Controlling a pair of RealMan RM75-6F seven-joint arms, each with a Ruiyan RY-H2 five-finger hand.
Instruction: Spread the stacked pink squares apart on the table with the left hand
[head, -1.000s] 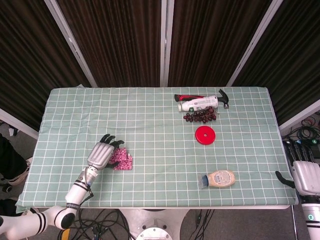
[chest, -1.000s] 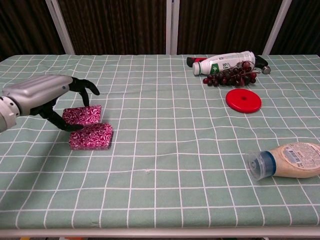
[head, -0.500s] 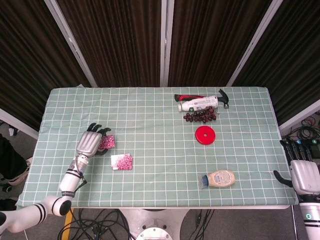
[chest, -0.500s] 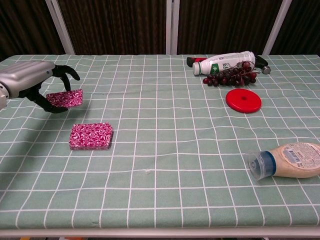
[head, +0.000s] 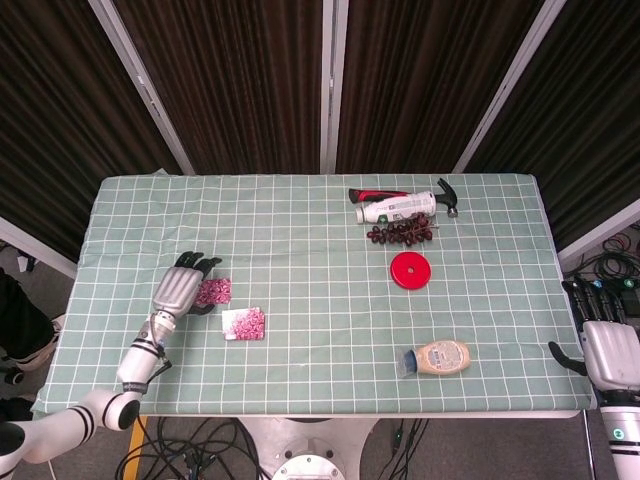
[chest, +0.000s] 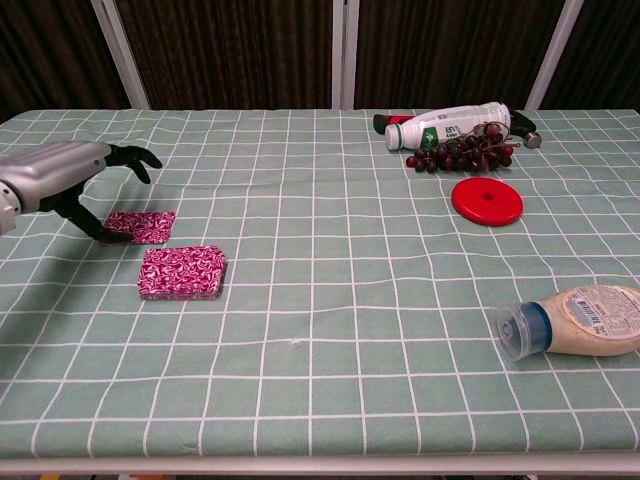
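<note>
**Two pink squares, side by side on the tabletop**

Two pink squares lie flat on the green checked tabletop (chest: 330, 300): the near pink square (chest: 182, 272) sits alone, and the far pink square (chest: 140, 226) lies just beside it, toward my left edge. My left hand (chest: 62, 176) arches over the far pink square with its dark fingers (chest: 133, 156) spread; the thumb reaches down to that square's outer edge, but I cannot tell whether it is pinching or only touching. In the head view my palm hides part of that square.

One red disc (chest: 486, 201), one bunch of grapes (chest: 462, 149), one white bottle (chest: 455, 124) and one sauce bottle (chest: 574, 320) lie over on the right. One hammer (head: 447, 194) is mostly hidden behind the white bottle.

My right hand (head: 609, 350) hangs off the tabletop's edge, fingers apart, holding nothing.
</note>
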